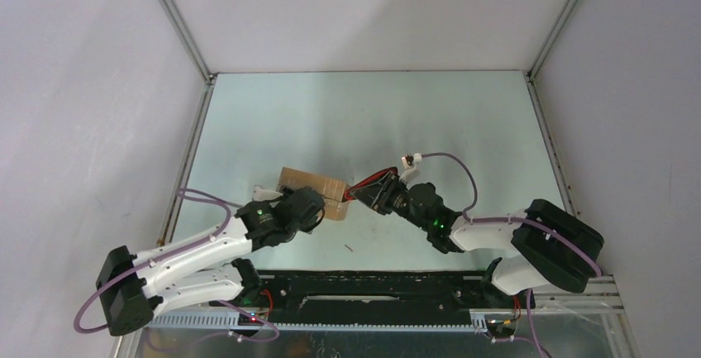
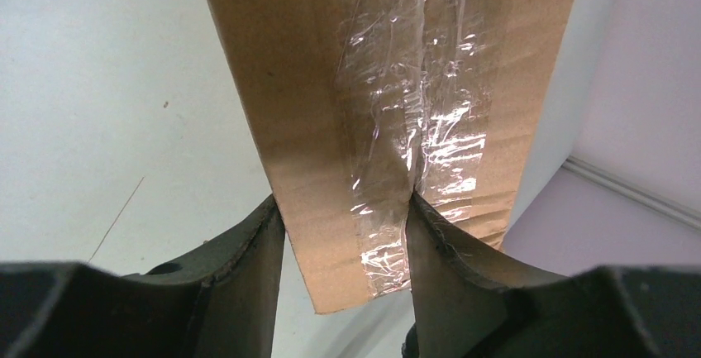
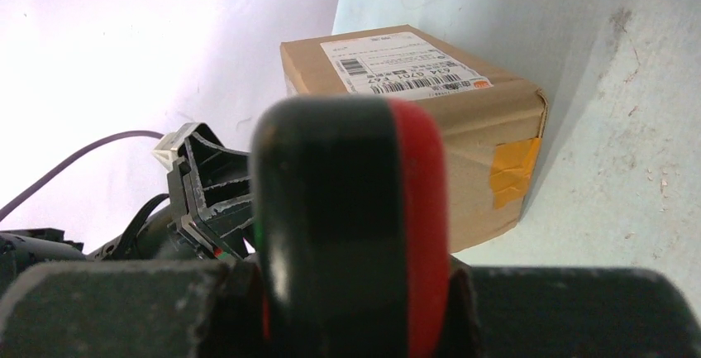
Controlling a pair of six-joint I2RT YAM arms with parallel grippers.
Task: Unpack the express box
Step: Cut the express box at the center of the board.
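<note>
The express box (image 1: 310,183), a small brown carton, sits at the middle of the table. My left gripper (image 1: 318,207) is shut on its near end; in the left wrist view the two fingers (image 2: 263,242) clamp a cardboard face with crinkled clear tape (image 2: 413,126) along the seam. My right gripper (image 1: 378,196) is shut on a red-and-black utility knife (image 3: 351,209), which points at the box's right end (image 1: 340,197). The right wrist view shows the box (image 3: 488,126) with a white printed label (image 3: 397,64) on one side and a patch of orange tape (image 3: 512,168) on its corner.
Metal frame rails (image 1: 186,168) border the table left and right, with white walls behind. The black base rail (image 1: 372,288) runs along the near edge. A small dark scrap (image 1: 350,248) lies on the table in front of the box.
</note>
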